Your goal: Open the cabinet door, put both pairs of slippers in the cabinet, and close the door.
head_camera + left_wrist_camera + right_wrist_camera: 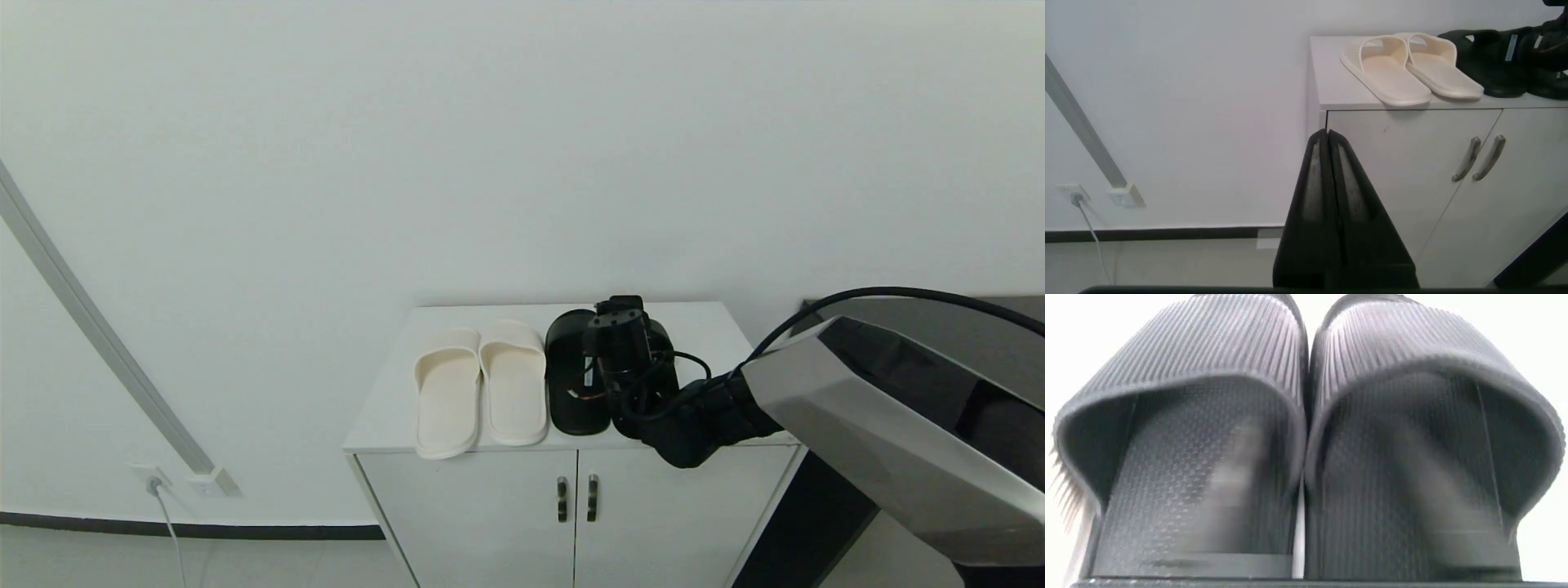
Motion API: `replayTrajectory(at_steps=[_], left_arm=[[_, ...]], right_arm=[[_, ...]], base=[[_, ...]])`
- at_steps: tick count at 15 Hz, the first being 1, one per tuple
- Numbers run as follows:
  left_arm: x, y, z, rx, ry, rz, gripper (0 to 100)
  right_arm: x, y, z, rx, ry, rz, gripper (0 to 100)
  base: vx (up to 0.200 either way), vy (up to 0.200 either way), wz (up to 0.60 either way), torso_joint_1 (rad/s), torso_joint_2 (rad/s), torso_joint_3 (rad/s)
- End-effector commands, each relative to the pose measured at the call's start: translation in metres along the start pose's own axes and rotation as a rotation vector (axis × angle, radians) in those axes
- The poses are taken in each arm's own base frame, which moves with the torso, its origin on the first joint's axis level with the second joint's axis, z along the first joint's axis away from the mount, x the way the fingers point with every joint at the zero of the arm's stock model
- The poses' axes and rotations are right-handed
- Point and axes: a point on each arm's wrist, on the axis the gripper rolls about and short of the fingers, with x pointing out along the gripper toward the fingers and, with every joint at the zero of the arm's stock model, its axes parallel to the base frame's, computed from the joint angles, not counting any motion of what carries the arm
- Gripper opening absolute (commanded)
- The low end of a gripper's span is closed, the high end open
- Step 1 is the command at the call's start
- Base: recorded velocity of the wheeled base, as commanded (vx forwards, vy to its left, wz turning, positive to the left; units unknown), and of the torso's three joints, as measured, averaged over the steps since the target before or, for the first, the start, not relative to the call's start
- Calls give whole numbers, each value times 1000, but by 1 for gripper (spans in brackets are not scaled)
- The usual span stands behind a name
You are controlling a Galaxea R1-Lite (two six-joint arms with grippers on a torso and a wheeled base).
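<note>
**Right gripper set over the black slippers**

The black slippers (pixel 575 376) are laid on the cabinet (pixel 718 327) top, toes at 12 o'clock and heels at 6 o'clock. The right gripper (pixel 620 327) is held just over them, pointed the same way, so this arm is the nearer one. It seems to be spread, with one finger in each slipper mouth, and nothing is pinched. The white slippers (pixel 482 384) are set at 9 o'clock. The doors (pixel 490 514) are shut. The left gripper (pixel 1328 135) is pressed together and empty, low by the cabinet.

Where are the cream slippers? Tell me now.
Head view: the cream slippers lie side by side on the cabinet top, left of the black slippers.
</note>
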Motion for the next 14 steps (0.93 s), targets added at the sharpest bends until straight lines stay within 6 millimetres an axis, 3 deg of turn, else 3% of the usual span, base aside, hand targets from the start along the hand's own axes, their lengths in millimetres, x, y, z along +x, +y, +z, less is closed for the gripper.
replayTrajectory(at_steps=[1,7,12,14], left_arm=[[0,0,0,0,0,1,0],[0,0,0,0,0,1,0],[0,0,0,2,0,1,0],[0,0,0,6,0,-1,0]], right_arm=[[4,1,-1,-2,-5,-2,0],[-7,-4,14,1,-24,1,0],[-69,-32,41,6,-24,131,0],[-103,-55,50,-18,-79,226,0]], base=[[0,0,0,0,0,0],[0,0,0,0,0,0],[0,0,0,0,0,0],[0,0,0,0,0,0]])
